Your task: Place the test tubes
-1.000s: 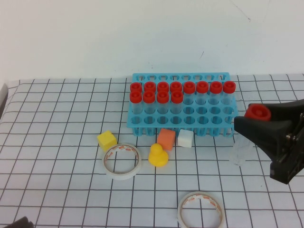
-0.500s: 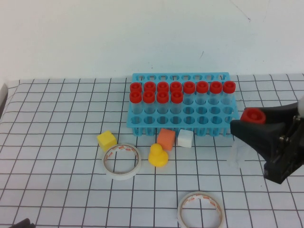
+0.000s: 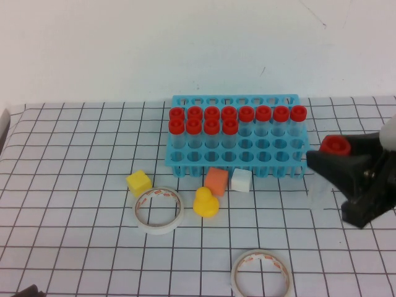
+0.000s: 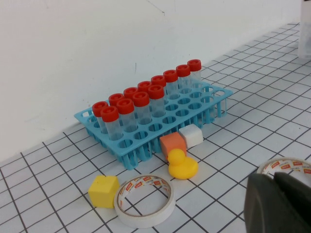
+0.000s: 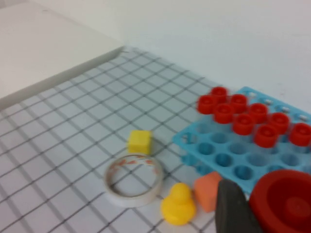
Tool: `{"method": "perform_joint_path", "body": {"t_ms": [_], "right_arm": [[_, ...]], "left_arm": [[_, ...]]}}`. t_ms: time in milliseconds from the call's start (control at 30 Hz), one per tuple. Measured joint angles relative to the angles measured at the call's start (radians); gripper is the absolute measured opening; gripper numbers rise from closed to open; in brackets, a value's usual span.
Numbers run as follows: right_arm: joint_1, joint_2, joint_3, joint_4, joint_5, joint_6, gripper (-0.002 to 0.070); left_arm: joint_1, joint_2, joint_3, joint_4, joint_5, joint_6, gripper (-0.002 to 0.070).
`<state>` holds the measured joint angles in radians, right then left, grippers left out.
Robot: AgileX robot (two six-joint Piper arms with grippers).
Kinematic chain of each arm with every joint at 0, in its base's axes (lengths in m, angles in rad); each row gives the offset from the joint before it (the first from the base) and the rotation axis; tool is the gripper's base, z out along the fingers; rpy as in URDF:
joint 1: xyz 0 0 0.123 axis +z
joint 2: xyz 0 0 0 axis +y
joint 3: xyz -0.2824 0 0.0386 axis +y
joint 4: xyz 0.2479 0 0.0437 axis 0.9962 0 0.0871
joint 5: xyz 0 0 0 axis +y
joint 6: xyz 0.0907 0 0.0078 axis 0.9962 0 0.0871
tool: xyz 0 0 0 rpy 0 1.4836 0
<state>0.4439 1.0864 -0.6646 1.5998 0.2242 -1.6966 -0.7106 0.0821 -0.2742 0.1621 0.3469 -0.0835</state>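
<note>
Far left, low corner of the high view: left gripper (image 4: 274, 194) barely in shot, jaws clenched on nothing, parked near the desk (image 3: 74, 185) edge, well apart from the rest.

Next, yellow cube (image 3: 139, 182) on the grid sheet, w/ a tape roll (image 3: 159, 210) lying flat just beside it, towards the robot.

Centre: yellow duck (image 3: 205, 202) just right of that roll, nearly touching it. Orange cube (image 3: 216, 180) and white cube (image 3: 241, 180) sit side by side, right against the front of the blue rack (image 3: 185, 170). Rack holds 12 red-capped tubes (image 3: 229, 126), all upright: a row of 8 across, plus 4 in the next row forward, filling its left half. Other front rows have open holes.

Second tape roll (image 3: 262, 274) lies flat near the desk's near edge, below the white cube in the high view, apart from everything.

Right: right gripper (image 3: 331, 162) hangs over the desk just off the rack's right front corner, not over any hole. Jaws grasping the held tube (image 3: 335, 145) right under its red cap, cap up. Clear body below the jaws too faint to make out.
</note>
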Motion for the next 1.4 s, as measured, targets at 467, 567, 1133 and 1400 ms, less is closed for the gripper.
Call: {"method": "perform_joint_path", "body": {"t_ms": [467,567,1133,1400], "right_arm": [[0.0,0.219,-0.235,-1.049,-0.177,1.228,0.0273],[0.0,0.289,-0.237,-1.314,-0.298,1.627,0.0273],[0.0,0.698,-0.338,-1.906,-0.949,1.875,0.0273],[0.0,0.839,-0.419,-1.813,-0.948,1.81,0.0273]], "left_arm": [[0.0,-0.002,0.002,0.0,0.0,0.002,-0.0001],[0.0,-0.002,0.002,0.0,0.0,0.002,-0.0001],[0.0,-0.003,0.002,0.0,0.0,0.002,-0.0001],[0.0,-0.003,0.002,0.0,0.0,0.002,-0.0001]]}}
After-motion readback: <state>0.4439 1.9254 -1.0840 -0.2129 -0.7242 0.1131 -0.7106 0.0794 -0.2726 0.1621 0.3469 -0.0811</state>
